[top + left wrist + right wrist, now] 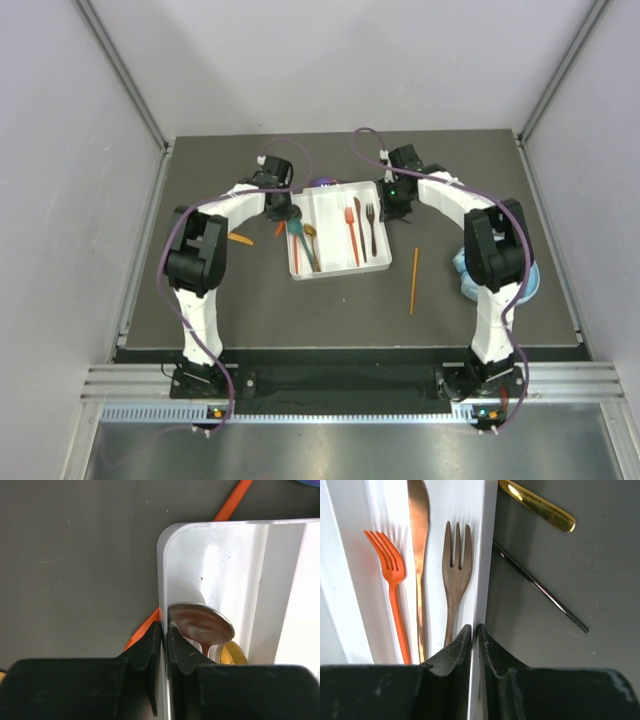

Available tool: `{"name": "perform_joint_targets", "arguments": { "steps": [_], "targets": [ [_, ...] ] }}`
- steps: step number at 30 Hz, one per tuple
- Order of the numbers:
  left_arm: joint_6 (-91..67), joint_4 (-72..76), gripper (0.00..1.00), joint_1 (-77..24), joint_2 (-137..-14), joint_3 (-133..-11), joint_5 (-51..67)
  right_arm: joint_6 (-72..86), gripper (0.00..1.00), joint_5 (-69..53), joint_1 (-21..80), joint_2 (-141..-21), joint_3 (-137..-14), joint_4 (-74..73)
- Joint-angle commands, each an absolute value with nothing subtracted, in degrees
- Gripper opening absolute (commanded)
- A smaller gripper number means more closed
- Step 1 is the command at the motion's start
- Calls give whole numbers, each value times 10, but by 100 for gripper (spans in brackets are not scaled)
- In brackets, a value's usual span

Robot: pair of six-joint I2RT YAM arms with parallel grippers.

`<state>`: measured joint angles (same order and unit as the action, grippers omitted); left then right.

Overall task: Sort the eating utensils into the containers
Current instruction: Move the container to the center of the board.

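The left end effector point(164, 630) is pinched almost closed on the white tray point(340, 274), gripping its wall near 10 o'clock. The right end effector point(475, 630) clamps the opposite wall near 2 o'clock. The tray sits mid-bench point(250, 310), with forks point(390, 575) and spoons inside. An orange stick point(414, 281) lies loose at the tray's 4 o'clock.

Judgement: the tray is being steadied or shifted. The next move needs both arms travelling together and level.

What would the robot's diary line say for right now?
left gripper: pinching white tray left wall | right gripper: pinching its right wall | orange stick: on table, outside tray
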<state>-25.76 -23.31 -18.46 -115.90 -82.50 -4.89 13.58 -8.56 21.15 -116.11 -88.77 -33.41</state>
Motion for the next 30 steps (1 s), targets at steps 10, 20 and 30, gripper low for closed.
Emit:
{"name": "perform_joint_targets", "arguments": {
  "steps": [10, 20, 30],
  "targets": [
    [-232, -308, 0, -201, -1163, -836, -68, 136, 0, -79, 242, -1145, -817, -354],
    [-212, -314, 0, -236, -1126, -782, -92, 174, 0, -107, 322, -1083, -701, -336],
    [-220, -314, 0, -268, -1051, -722, -82, 249, 0, -94, 397, -1004, -618, -319]
  ]
}}
